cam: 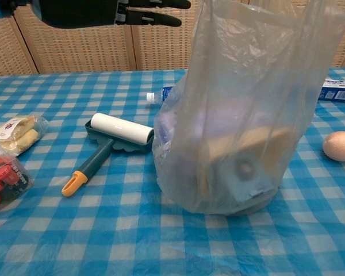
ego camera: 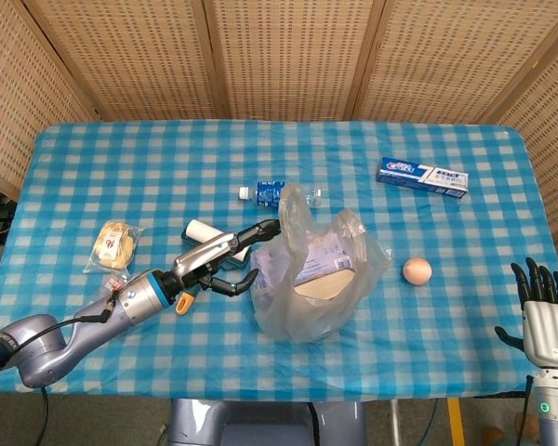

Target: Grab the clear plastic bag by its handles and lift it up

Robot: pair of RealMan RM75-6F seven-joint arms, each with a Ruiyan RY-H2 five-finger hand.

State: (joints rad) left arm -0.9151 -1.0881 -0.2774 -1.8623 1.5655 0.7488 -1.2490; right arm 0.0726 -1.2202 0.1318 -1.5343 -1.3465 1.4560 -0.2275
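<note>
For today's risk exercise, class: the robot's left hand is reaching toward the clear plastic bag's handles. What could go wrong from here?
1. The left hand, open, passes above the lint roller; dipping lower, it might knock it.
2. The clear plastic bag is thin and floppy, so the fingers may catch the wall or only one handle, tilting the load.
3. The water bottle lies just behind the bag and the egg beside it; a swinging bag could roll either.

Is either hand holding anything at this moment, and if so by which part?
Nothing is held. The left hand is open beside the plastic bag; the right hand is open, far from it.
</note>
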